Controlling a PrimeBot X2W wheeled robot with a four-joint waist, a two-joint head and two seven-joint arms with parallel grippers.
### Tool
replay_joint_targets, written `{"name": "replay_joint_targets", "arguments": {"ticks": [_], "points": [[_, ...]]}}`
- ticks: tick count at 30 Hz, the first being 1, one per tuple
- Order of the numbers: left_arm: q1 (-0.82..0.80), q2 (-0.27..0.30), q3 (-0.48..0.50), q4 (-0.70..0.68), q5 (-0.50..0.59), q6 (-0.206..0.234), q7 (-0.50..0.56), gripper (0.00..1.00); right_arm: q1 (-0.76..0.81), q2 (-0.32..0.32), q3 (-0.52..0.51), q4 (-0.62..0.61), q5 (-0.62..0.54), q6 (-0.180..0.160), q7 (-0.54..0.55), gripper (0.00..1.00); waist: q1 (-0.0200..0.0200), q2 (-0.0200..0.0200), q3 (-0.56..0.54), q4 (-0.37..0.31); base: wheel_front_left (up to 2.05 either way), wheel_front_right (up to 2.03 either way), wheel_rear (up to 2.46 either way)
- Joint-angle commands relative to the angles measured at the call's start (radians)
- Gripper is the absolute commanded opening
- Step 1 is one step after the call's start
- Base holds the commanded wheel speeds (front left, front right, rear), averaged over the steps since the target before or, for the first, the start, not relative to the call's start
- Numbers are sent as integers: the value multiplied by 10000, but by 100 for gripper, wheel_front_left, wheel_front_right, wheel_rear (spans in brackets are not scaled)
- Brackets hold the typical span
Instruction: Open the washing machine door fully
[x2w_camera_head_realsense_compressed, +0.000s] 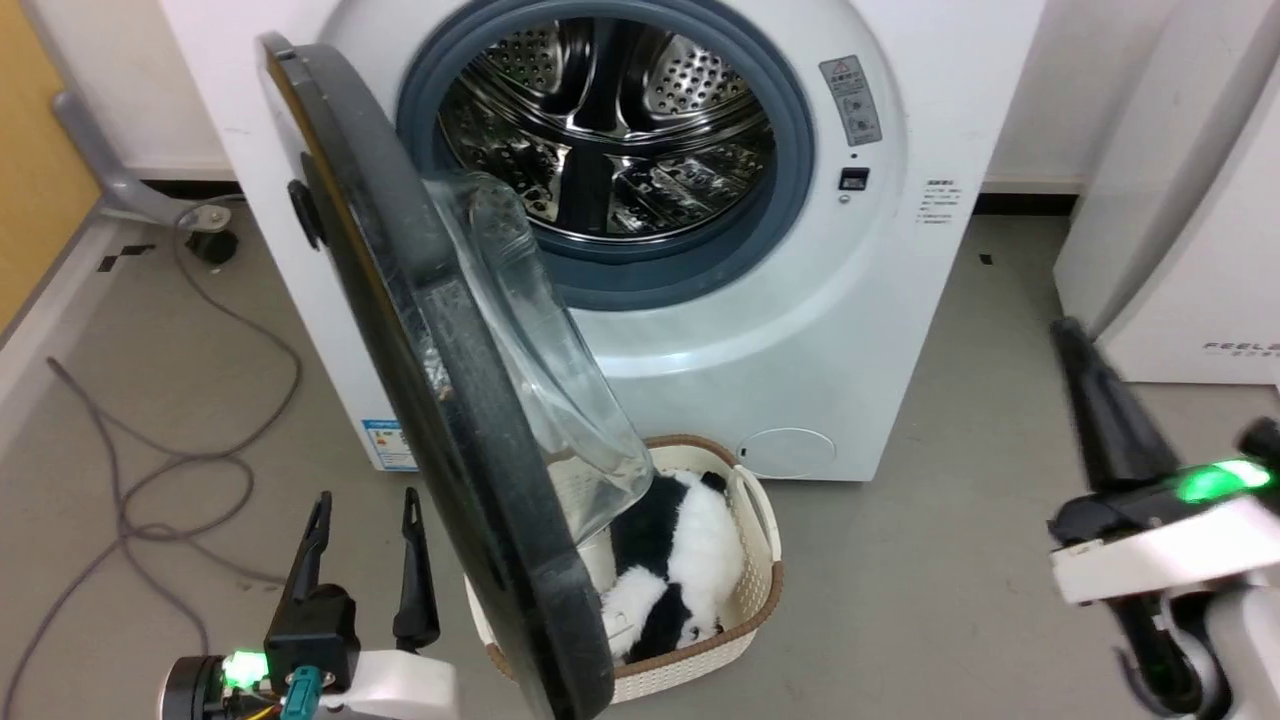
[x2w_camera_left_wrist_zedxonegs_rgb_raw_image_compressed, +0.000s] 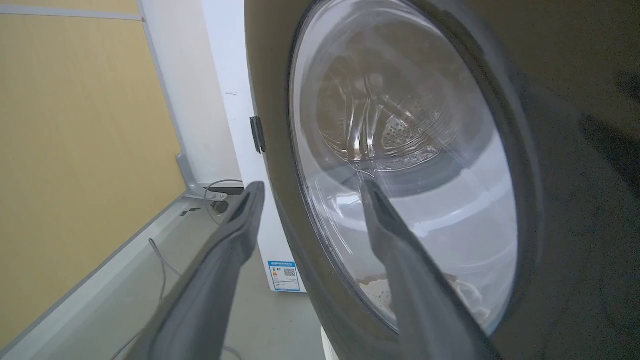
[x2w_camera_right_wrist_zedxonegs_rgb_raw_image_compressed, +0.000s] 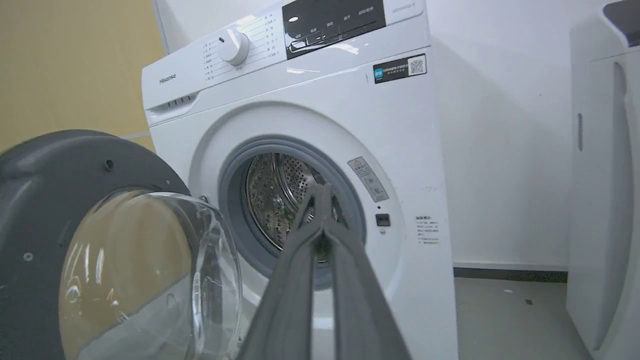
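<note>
We see the door (x2w_camera_head_realsense_compressed: 420, 330) swung out about halfway from the washer (x2w_camera_head_realsense_compressed: 880, 300), hinged on the robot's left. Its black rim turns edge-on to the head view, and the glass bowl bulges towards the right. The drum (x2w_camera_head_realsense_compressed: 610, 110) lies open to view behind it.

The left gripper (x2w_camera_head_realsense_compressed: 366, 495) sits low on the door's outer side, just beside the rim, its fingers spread and holding nothing. We cannot tell whether the nearer finger touches the door. In the left wrist view we look along these fingers through the glass.

The right gripper (x2w_camera_head_realsense_compressed: 1068, 330) hangs well apart from the door, on the far right near a white appliance (x2w_camera_head_realsense_compressed: 1200, 250). Its fingers are pressed together, empty and pointing towards the washer.

Below the door a basket (x2w_camera_head_realsense_compressed: 765, 570) stands on the floor against the washer, with a black-and-white plush toy (x2w_camera_head_realsense_compressed: 680, 560) inside. A grey cable (x2w_camera_head_realsense_compressed: 200, 440) loops over the floor on the left.
</note>
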Motion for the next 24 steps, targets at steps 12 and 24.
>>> {"name": "replay_joint_targets", "arguments": {"ticks": [12,24], "points": [[335,77,162,-151,79,56,-42,100,2246,2053,-2523,-702,-5162,54,-86,0,0,-1,-41,-268,0,0,0],[333,71,151,-52,83,-7,-42,100,3252,2743,-2729,188,-5971,54,-87,100,0,-1,-110,-129,0,0,0]]}}
